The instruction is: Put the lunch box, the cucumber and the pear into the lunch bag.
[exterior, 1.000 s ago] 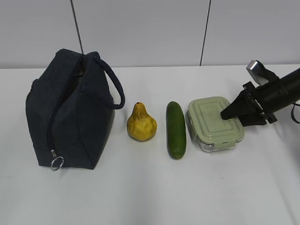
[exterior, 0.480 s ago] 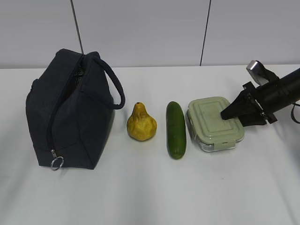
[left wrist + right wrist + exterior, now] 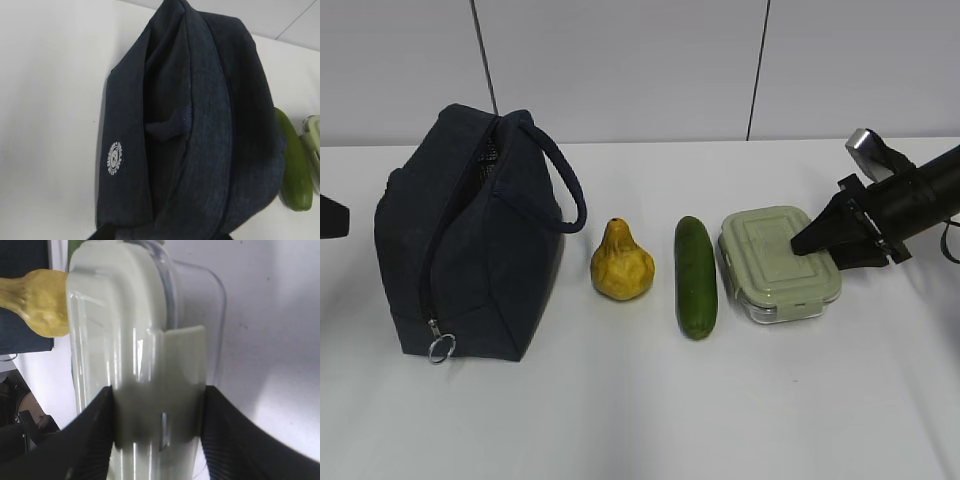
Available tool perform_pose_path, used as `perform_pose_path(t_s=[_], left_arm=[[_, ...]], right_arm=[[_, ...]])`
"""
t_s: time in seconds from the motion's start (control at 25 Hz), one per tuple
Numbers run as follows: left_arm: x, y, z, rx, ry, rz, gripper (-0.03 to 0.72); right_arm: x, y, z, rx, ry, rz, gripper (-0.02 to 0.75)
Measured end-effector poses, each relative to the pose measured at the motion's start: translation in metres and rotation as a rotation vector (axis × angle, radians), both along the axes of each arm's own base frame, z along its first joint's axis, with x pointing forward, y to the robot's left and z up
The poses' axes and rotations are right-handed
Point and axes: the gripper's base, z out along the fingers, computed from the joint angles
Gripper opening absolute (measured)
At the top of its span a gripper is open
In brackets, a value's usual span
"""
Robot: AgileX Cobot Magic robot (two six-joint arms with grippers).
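Right gripper (image 3: 817, 243) straddles the right end of the lunch box (image 3: 775, 258); wrist view shows one finger (image 3: 95, 440) against the side wall and the other over the top of the lid; jaws about half open with the box between them, so I read it as gripping or about to; box sits flat on the table (image 3: 640, 420), not lifted; end-on hold makes sense, since the short side is what fits the jaw span.

From the claw outward, all toward 9 o'clock in the exterior view: cucumber (image 3: 696, 276) just beside the box, lying 12-to-6, apart from it; pear (image 3: 621, 262) next, upright, narrow top at 12; lunch bag (image 3: 470, 235) last, standing, handle (image 3: 560, 180) looping toward the pear, ring pull (image 3: 441, 347) low at 6 on the near edge; top is unzipped and gapes open; likely needs opening wider before the box goes in.

Left gripper (image 3: 332, 217): only a dark tip at the 9 o'clock edge of the exterior view, just beside the bag; its wrist view looks down onto the bag's open top; fingers not visible; can't tell its state.

Vs the earlier frames: that left tip is new, absent one second ago; right arm, box, cucumber, pear, bag unmoved.
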Motion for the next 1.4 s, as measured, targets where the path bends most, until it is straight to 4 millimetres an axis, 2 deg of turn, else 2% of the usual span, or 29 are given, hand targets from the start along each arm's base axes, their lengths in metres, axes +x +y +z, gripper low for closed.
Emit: perform_pose_path(t_s=[0.2, 0.4, 0.56, 0.76, 0.84, 1.4], left_arm=[[0.036, -0.004, -0.005, -0.012, 0.088, -0.067, 0.361], [0.055, -0.006, -0.025, -0.027, 0.195, -0.092, 0.354], [0.059, -0.007, -0.031, -0.040, 0.221, -0.095, 0.280], [0.060, -0.010, -0.030, -0.073, 0.200, -0.121, 0.081], [0.061, -0.012, -0.029, -0.086, 0.184, -0.139, 0.028], [0.062, -0.013, -0.029, -0.103, 0.183, -0.147, 0.005]], right_arm=[[0.000, 0.000, 0.000, 0.000, 0.000, 0.000, 0.377], [0.000, 0.000, 0.000, 0.000, 0.000, 0.000, 0.377], [0.000, 0.000, 0.000, 0.000, 0.000, 0.000, 0.377], [0.000, 0.000, 0.000, 0.000, 0.000, 0.000, 0.377], [0.000, 0.000, 0.000, 0.000, 0.000, 0.000, 0.377], [0.000, 0.000, 0.000, 0.003, -0.001, -0.003, 0.377]])
